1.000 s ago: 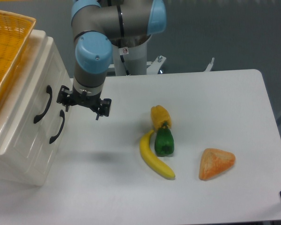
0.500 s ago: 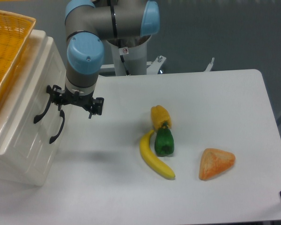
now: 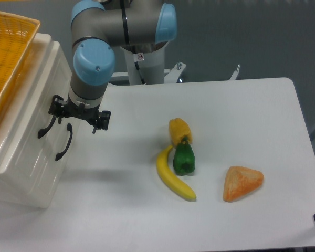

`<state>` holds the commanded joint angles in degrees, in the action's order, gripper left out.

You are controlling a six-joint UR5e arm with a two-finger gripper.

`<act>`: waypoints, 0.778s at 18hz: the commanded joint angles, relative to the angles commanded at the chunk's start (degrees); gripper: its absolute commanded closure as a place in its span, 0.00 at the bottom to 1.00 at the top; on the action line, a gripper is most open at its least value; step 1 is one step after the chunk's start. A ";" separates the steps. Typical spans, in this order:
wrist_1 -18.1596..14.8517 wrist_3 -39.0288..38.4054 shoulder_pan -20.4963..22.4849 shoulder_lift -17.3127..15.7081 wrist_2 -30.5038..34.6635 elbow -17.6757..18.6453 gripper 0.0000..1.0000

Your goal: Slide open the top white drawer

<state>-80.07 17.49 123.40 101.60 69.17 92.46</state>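
A glossy cream-white cabinet is seen at the left edge of the white surface, with a yellow woven basket resting on its top. The top white drawer, the upper of two panelled fronts, is shown closed, flush with the cabinet face, its curved black handle partly hidden behind the gripper. The lower drawer is found just below it, with its own curved black handle fully visible.

The grey robot arm with light-blue joint caps is pictured reaching down from the far side of the surface to the cabinet front. The black two-finger gripper is held against the upper handle, one finger lying over the handle's upper end and the other finger standing out to the right above the surface. The fingers are spread wide apart; whether the handle is truly hooked or pinched cannot be told from this view.

Near the middle of the surface, a yellow bell pepper and a green bell pepper are laid touching, with a curved yellow banana just beside them on the left. A triangular orange-brown bread piece is set well apart to the right.
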 joint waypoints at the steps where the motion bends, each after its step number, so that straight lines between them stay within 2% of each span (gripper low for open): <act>1: 0.09 0.00 0.00 0.00 -0.35 0.00 0.00; 14: -0.09 -0.09 -1.49 0.00 -0.71 0.00 0.00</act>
<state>-80.16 17.40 121.91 101.60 68.47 92.46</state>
